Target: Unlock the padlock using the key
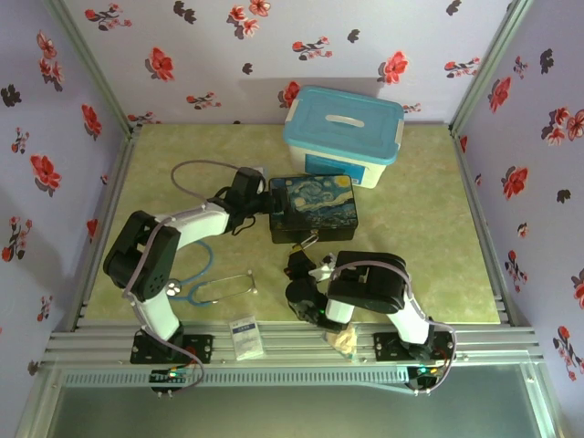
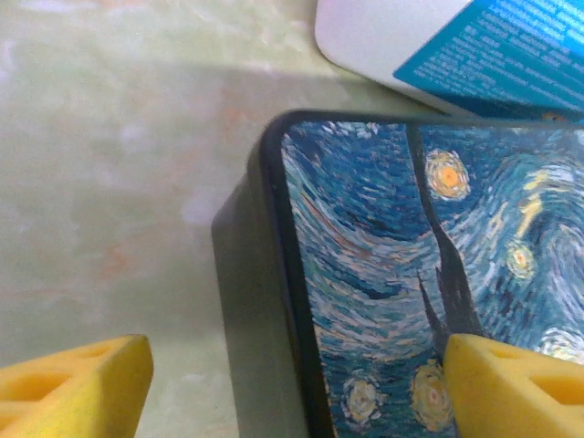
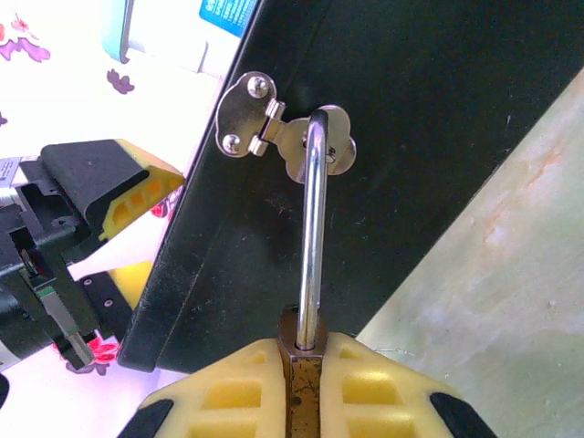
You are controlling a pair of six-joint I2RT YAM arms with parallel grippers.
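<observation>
The padlock (image 3: pixel 305 388), a small brass body with a silver shackle (image 3: pixel 313 228), hangs from the silver clasp (image 3: pixel 310 146) on the front wall of a dark tin (image 1: pixel 313 208) with a painted starry lid. My right gripper (image 3: pixel 306 351) is shut on the padlock body, which sits upright between the yellow pads (image 3: pixel 228 392). In the top view this gripper (image 1: pixel 306 257) is at the tin's near side. My left gripper (image 2: pixel 292 392) is open, with its yellow fingertips (image 2: pixel 78 383) straddling the tin's left corner (image 2: pixel 274 274) from above. The key is hidden.
A white box with a light-blue lid (image 1: pixel 342 132) stands just behind the tin. A stethoscope (image 1: pixel 219 287) lies on the mat in front of the left arm. A small white packet (image 1: pixel 245 336) rests on the near rail. Flowered walls close in three sides.
</observation>
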